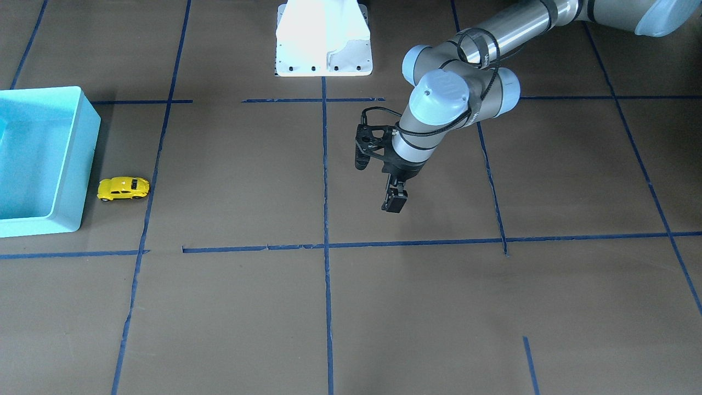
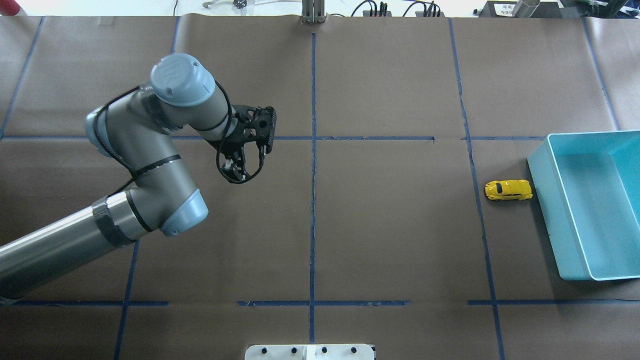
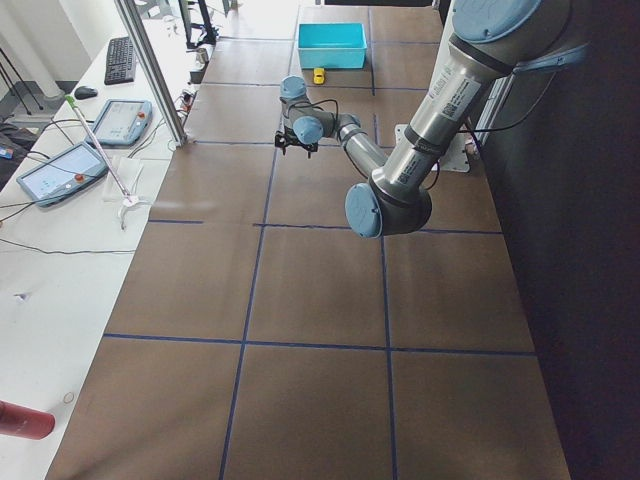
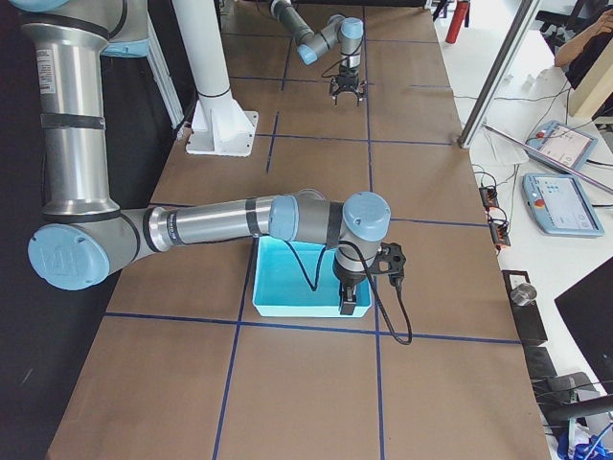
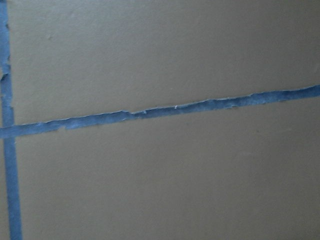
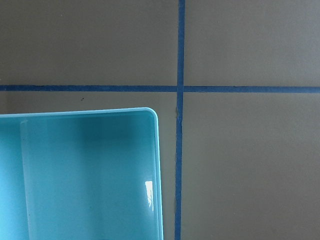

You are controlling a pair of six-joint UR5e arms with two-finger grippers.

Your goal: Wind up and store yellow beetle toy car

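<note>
Left arm elbowed over worktop centre, left gripper [image 1: 395,204] pointing down, jaws spread, empty, right gripper [image 4: 350,307] over turquoise bin [image 4: 287,310] corner, jaw state cannot be told.

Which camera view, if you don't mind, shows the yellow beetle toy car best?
Exterior front-facing: the yellow beetle toy car is sharp and unobstructed. Overhead shows it similarly; exterior left, a tiny speck; the others, nothing.

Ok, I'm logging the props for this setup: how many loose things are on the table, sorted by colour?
Yellow: 1, the yellow beetle toy car
Turquoise: 1, the bin
Total: 2
</note>
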